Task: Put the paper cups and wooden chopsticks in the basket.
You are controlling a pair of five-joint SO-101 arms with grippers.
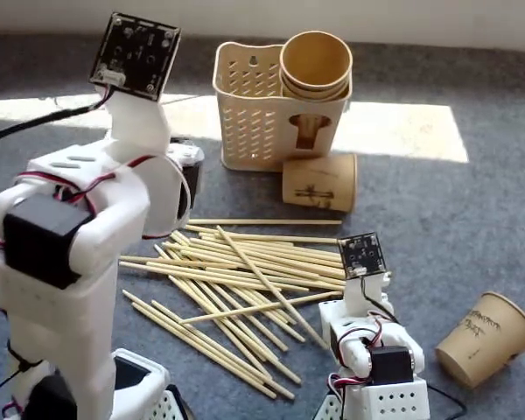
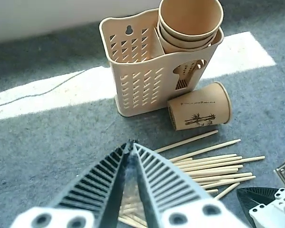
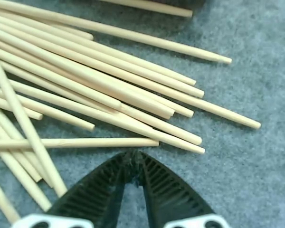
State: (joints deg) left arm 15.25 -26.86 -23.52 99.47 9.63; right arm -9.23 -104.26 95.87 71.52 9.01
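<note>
A cream slotted basket (image 1: 254, 122) (image 2: 133, 71) stands at the back with a stack of paper cups (image 1: 315, 63) (image 2: 190, 21) in one of its two compartments. Another paper cup (image 1: 319, 182) (image 2: 199, 107) lies on its side against the basket's front. A third cup (image 1: 486, 339) lies at the right front. Several wooden chopsticks (image 1: 245, 276) (image 2: 213, 164) (image 3: 109, 95) are scattered on the grey carpet. My left gripper (image 2: 131, 145) hangs shut and empty above the carpet, short of the basket. My right gripper (image 3: 133, 154) is shut, its tips just beside the pile's edge, holding nothing.
The left arm's white body (image 1: 79, 254) fills the near left of the high view. The right arm's base (image 1: 376, 367) sits at the front, between the pile and the fallen cup. A sunlit strip (image 1: 402, 131) crosses the carpet behind the basket.
</note>
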